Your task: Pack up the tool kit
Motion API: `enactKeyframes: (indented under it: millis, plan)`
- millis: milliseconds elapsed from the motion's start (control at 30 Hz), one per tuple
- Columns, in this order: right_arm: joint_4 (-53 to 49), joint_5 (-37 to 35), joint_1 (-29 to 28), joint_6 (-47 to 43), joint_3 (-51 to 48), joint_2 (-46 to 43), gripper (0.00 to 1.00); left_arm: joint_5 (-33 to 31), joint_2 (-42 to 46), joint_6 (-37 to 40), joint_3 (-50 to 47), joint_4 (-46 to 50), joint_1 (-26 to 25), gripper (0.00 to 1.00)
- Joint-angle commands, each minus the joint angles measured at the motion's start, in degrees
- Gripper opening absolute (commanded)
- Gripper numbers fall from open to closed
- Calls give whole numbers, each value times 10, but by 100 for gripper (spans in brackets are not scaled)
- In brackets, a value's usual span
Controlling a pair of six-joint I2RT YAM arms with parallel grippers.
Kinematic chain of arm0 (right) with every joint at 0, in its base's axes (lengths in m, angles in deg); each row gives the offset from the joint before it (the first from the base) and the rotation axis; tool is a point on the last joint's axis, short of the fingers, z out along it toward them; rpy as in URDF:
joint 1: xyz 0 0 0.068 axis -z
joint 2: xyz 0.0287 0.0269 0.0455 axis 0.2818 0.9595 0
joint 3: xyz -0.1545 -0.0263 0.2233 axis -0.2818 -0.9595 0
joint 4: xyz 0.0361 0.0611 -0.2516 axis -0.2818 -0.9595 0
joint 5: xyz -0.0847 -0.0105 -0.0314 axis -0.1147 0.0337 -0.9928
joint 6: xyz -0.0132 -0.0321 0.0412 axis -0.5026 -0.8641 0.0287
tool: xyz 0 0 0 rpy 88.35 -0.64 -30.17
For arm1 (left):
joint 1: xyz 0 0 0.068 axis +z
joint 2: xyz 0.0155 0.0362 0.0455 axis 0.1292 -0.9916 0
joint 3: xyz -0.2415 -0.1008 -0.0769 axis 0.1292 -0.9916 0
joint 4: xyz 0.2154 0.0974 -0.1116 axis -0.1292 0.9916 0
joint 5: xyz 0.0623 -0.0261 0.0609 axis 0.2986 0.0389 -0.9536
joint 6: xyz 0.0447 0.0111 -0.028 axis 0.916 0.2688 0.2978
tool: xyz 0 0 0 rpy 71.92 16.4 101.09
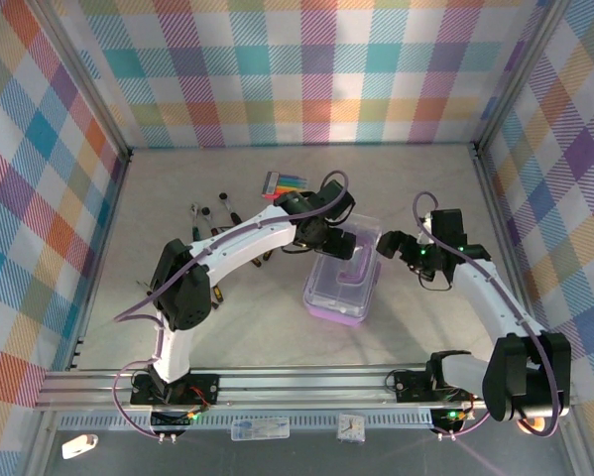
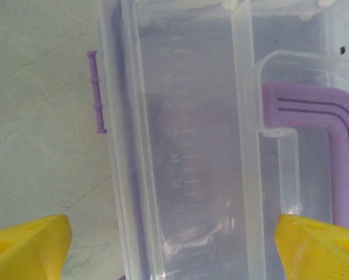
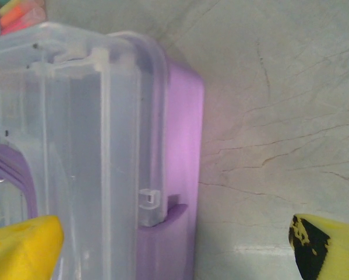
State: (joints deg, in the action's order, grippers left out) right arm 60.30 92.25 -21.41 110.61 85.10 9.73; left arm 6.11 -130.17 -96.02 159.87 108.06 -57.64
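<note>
From above, the tool kit point(image 1: 340, 296) sits in the middle of the table point(image 1: 267, 337), apparently shut, with screwdrivers point(image 1: 215, 213) loose to its left, so I judge packing hardly begun and the next move to be freeing a clasp and opening it. The left wrist view has the left gripper point(image 2: 174, 249) spread wide and empty above the clear lid point(image 2: 186, 146), beside the purple handle point(image 2: 337, 134). The right wrist view has the right gripper point(image 3: 174, 248), equally wide and empty, by the kit's purple base point(image 3: 183, 146) on its right side.
</note>
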Motion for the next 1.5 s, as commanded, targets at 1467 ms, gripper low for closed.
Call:
enactKeyframes:
  millis: [1467]
  plan:
    - [299,385,12,63,-83,59,100,126,46,73,-151,-26,118,63]
